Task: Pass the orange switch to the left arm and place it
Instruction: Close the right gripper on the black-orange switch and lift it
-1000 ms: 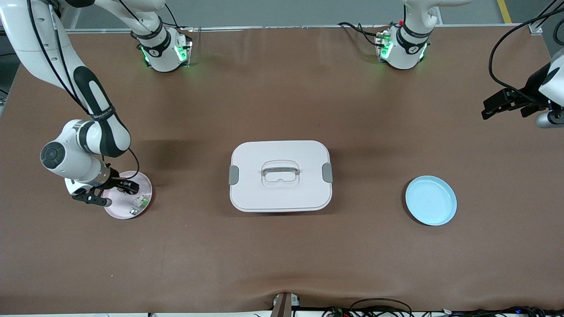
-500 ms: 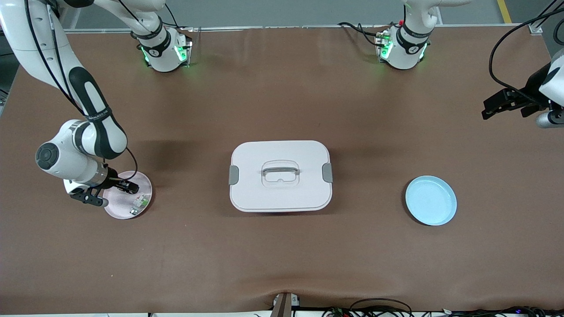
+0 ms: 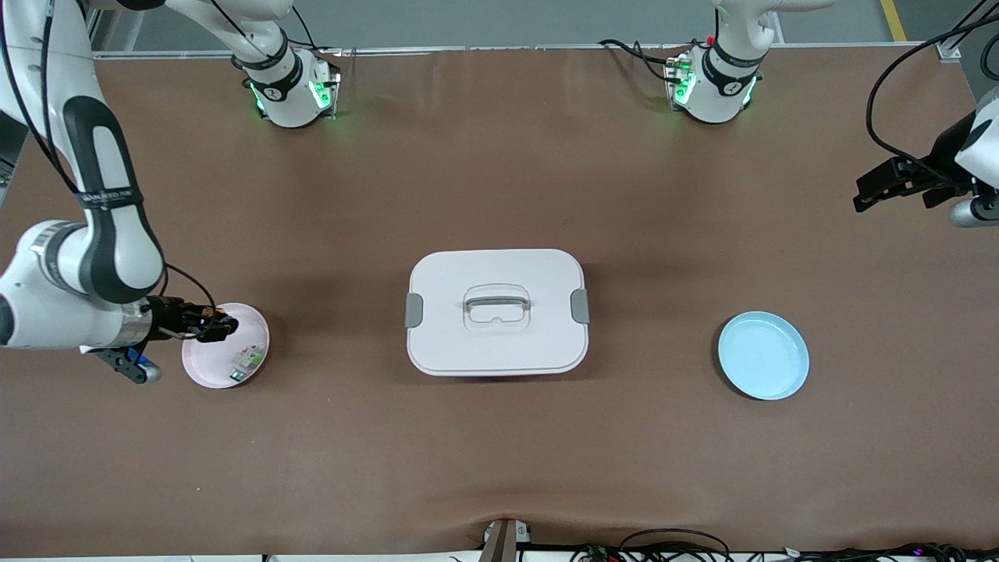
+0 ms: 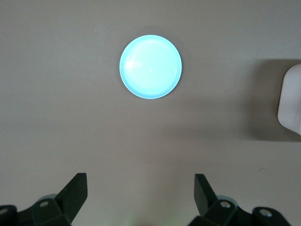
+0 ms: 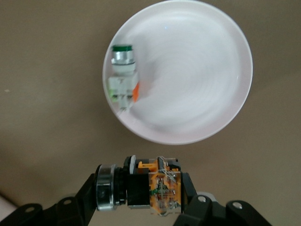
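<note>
My right gripper (image 3: 216, 324) is shut on the orange switch (image 5: 160, 188), a small black and orange part with a metal end. It holds the switch sideways in the air over the rim of a pink plate (image 3: 209, 368). The plate (image 5: 197, 84) shows below the right gripper (image 5: 140, 200) in the right wrist view. The white lidded box (image 3: 468, 347) stands mid-table. My left gripper (image 3: 862, 199) waits open and empty, high over the left arm's end of the table. Its fingers (image 4: 75, 190) stand wide apart in the left wrist view.
A green-and-white part (image 3: 245, 361) lies in the pink plate, also visible as the green-capped part (image 5: 123, 75). An empty light-blue plate (image 3: 763, 355) sits toward the left arm's end, the same blue plate (image 4: 150, 67) showing under the left wrist. The box's corner (image 4: 291, 103) shows there too.
The right arm has swung out toward its own end of the table and risen, carrying the orange switch a little off the pink plate's middle. The left arm has not moved.
</note>
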Controlling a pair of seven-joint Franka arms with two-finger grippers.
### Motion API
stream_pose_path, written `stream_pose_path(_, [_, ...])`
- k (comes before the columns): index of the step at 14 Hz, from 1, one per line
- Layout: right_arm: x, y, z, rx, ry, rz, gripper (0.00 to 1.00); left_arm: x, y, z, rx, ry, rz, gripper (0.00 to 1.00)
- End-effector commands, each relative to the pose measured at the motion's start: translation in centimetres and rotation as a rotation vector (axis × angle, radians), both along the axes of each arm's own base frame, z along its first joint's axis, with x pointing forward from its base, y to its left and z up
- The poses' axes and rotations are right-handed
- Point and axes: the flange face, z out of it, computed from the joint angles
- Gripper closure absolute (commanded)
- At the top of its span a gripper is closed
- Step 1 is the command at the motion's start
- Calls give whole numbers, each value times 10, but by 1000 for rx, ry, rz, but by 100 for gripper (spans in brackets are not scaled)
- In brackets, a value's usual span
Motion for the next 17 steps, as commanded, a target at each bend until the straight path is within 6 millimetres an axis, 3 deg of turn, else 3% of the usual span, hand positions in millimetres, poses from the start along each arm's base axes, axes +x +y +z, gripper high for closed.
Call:
stream_pose_path(1, [5, 19, 26, 53, 67, -115, 100, 2, 2, 5, -3, 4, -20, 0])
stream_pose_path(5, [4, 40, 61, 160, 209, -298, 100, 2, 9, 5, -17, 6, -3, 0])
stream_pose_path(8, [5, 56, 102, 179, 295, -460, 100, 0, 1, 8, -99, 0, 7, 0])
stream_pose_path(10, [8, 79, 118, 170, 332, -515, 100, -1, 7, 9, -209, 5, 42, 0])
stream_pose_path(13, [8, 107, 141, 213, 389, -617, 100, -2, -10, 4, -393, 53, 48, 0])
stream_pose_path(17, [10, 163, 174, 173, 400, -669, 100, -2, -32, -19, -635, 121, 80, 0])
